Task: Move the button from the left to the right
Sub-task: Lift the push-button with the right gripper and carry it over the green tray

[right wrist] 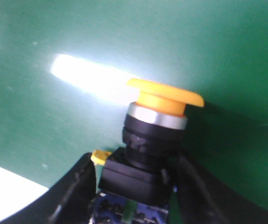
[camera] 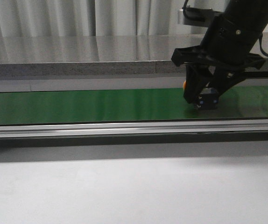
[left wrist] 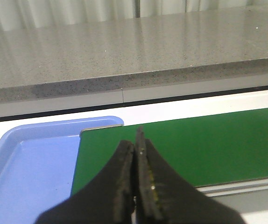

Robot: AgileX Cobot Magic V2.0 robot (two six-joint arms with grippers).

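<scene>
The right gripper (camera: 204, 100) is pinching the button (right wrist: 148, 140), a small push-button with a yellow-orange mushroom cap, a silver collar and a black boxy body, and holds it low over the green conveyor belt (camera: 87, 105), toward the belt's right part. In the right wrist view the two black fingers (right wrist: 75, 186) sit on either side of the black body, with the cap sticking out past them over the green surface. From the front view I cannot tell whether the button touches the belt or hangs just above it.

This looks like the carry or set-down step, with the button already right of centre. The next move probably calls for a steady lowering until the body rests flat, then a clean spread of the fingers so the top-heavy cap does not tip it over.

The left gripper (left wrist: 136, 186) has its tips pressed together on nothing, hovering at the belt's left end, beside a light blue plastic tray (left wrist: 26, 158).

The belt is smooth and glossy, catching a bright reflection. It runs along an aluminium rail (camera: 124, 128) on the pale grey bench (camera: 124, 186). Behind lies a speckled grey stone counter (left wrist: 124, 51), and pale pleated curtains (camera: 54, 16) close the room.
</scene>
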